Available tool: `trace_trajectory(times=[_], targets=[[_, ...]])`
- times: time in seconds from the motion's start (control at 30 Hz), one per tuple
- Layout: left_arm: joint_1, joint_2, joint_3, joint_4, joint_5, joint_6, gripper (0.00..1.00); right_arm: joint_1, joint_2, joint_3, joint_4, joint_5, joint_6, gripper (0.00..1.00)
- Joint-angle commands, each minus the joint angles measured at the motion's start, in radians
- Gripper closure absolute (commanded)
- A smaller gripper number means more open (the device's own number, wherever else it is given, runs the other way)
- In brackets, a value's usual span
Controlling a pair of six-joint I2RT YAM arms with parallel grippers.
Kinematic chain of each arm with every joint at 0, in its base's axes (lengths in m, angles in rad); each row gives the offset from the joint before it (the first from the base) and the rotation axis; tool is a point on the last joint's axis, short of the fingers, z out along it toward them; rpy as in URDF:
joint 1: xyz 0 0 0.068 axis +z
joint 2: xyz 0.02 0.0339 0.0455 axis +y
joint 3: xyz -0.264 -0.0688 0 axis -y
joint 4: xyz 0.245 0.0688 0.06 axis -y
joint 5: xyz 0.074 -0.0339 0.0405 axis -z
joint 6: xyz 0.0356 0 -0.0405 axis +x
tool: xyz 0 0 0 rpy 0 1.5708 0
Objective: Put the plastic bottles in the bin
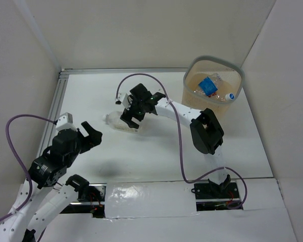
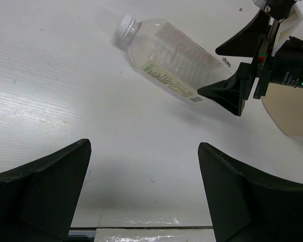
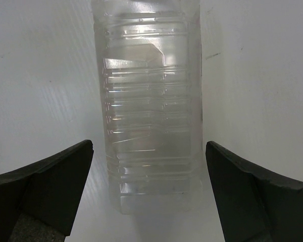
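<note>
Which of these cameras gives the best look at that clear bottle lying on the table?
The left wrist view: the bottle shows its white cap, its label and nearly all its body. The top view shows it small and partly hidden by the right arm. The right wrist view shows only its ribbed body, close up, no cap.

Fine print on the bottle [image 2: 171, 58] label [image 2: 172, 86] is too small to read.

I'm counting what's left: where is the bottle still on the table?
In the top view the bottle lies left of centre on the table, between the right gripper's open jaws, left of the bin.
</note>
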Motion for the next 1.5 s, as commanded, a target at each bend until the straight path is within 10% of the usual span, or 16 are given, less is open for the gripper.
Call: trace_trajectory(times=[0.0, 0.4, 0.77, 1.03, 1.47], targets=[[0.004, 0.001, -0.005, 0.026, 0.008, -0.012, 0.00, -0.001, 0.016, 0.012, -0.015, 0.008, -0.038, 0.01], [0.004, 0.023, -0.014, 0.064, 0.037, -0.012, 0.00, -0.011, 0.054, -0.054, 0.003, 0.031, -0.060, 0.04], [0.004, 0.041, -0.014, 0.095, 0.046, 0.008, 0.00, -0.040, -0.004, 0.055, -0.106, -0.076, -0.092, 0.64], [0.004, 0.063, -0.042, 0.172, 0.080, 0.017, 0.00, -0.124, -0.223, 0.254, -0.083, -0.041, -0.007, 0.69], [0.004, 0.174, -0.060, 0.341, 0.163, 0.068, 0.00, -0.417, -0.622, 0.050, 0.140, 0.089, 0.137, 0.72]])
